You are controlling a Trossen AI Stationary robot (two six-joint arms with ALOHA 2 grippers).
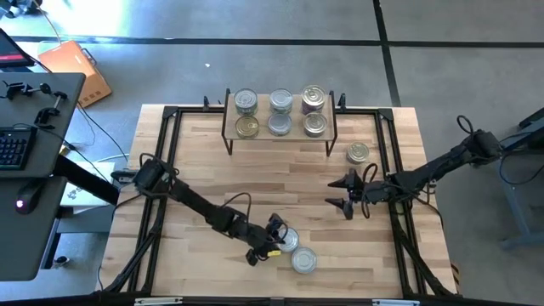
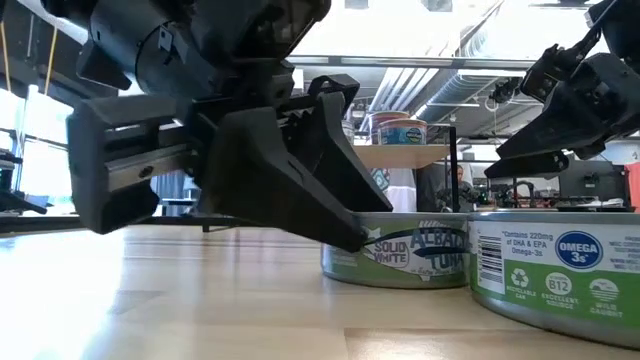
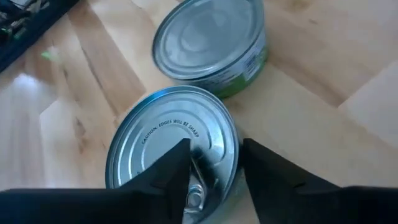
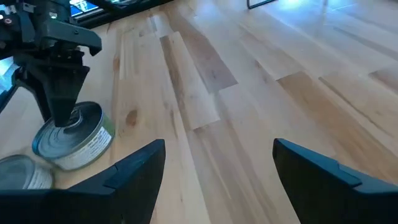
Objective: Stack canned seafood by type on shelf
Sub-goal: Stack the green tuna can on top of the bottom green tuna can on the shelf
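1. High view: the left end effector [image 1: 274, 235] is positioned at the near edge of the desk [image 1: 204, 161], directly over a silver tin [image 1: 287, 240]. A second silver tin [image 1: 304, 260] lies just beside it, nearer and to the right.
2. Left wrist view: the fingers [image 3: 168, 168] are seen straddling the pull-tab side of the tin's lid, one finger over the lid and the other outside the rim. The jaws are partly apart; no firm clamp is shown, so the tin is judged not yet gripped.
3. The right end effector [image 1: 353, 197] is held open and empty over the right half of the desk. A gold-lidded tin [image 1: 358, 153] lies farther off on the desk, to the right of the shelf.
4. The shelf [image 1: 293, 133] stands at the far side and carries six tins in two rows.
5. Step judged in hand: grasp of the silver tin for transfer to the shelf.
6. Recommended: the rim wall should be seated fully between the jaws before closing, clear of the pull tab.
7. The lift should be made straight up, since the neighbouring tin sits close and could be nudged.
8. Placement is advised on a matching silver-lidded tin, lowered level.
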